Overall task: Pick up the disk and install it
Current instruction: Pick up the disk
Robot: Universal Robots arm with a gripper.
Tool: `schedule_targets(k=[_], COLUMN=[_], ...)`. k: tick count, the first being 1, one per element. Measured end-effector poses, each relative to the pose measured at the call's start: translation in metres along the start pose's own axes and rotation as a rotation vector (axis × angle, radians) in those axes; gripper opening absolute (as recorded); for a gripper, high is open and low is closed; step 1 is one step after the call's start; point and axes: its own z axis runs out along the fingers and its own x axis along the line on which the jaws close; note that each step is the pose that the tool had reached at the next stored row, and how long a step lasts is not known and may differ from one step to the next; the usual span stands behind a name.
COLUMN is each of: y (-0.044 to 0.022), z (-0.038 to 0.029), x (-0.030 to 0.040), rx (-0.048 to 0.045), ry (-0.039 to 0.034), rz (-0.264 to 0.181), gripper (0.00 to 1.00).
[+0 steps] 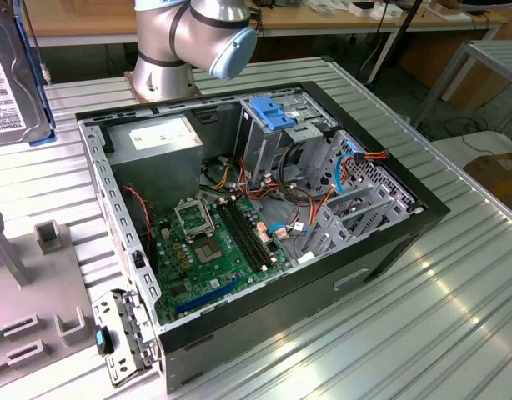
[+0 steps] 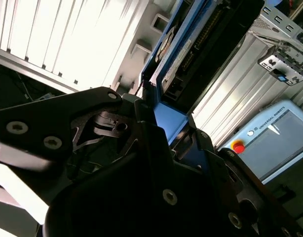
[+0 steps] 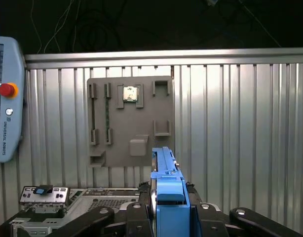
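The disk [image 3: 167, 190] is a dark flat drive with bright blue side rails. In the first wrist view it stands edge-on between the black fingers [image 3: 215, 217] of my gripper [image 3: 169, 210], which is shut on it. The second wrist view has the disk [image 2: 191, 44] reaching out past the gripper [image 2: 166, 126], with a blue rail along its edge. At the exterior view's left edge the disk [image 1: 10, 83] hangs above the table, away from the open computer case [image 1: 389, 242].
The case lies open on the ribbed metal table [image 1: 456, 317], with a pale blue bracket [image 1: 277, 112] over the drive cage, a grey power supply box [image 1: 156, 137] and the motherboard [image 1: 214, 250]. A grey holder plate [image 3: 129, 121] lies beside the case, and a teach pendant [image 3: 6, 118] shows in the wrist views.
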Motion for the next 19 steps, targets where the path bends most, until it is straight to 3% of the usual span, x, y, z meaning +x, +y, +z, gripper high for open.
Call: schedule_targets(k=[4, 7, 10, 14, 16, 17, 19], y=[-0.0114, -0.0314, -0.0414, -0.0636, -0.0696, -0.0773, -0.0831], z=[0.0004, 0.0012, 0.0015, 0.0024, 0.0027, 0.0029, 0.0032], x=[-0.0002, -0.0007, -0.0008, -0.0013, -0.0014, -0.0016, -0.0017], rx=[-0.0002, -0.0004, -0.0006, -0.0007, -0.0007, -0.0009, -0.0009], ry=[0.0001, 0.0002, 0.0002, 0.0003, 0.0003, 0.0004, 0.0004], rz=[0.004, 0.009, 0.013, 0.017, 0.019, 0.021, 0.023], gripper=[0.37, 0.37, 0.37, 0.37, 0.37, 0.37, 0.37])
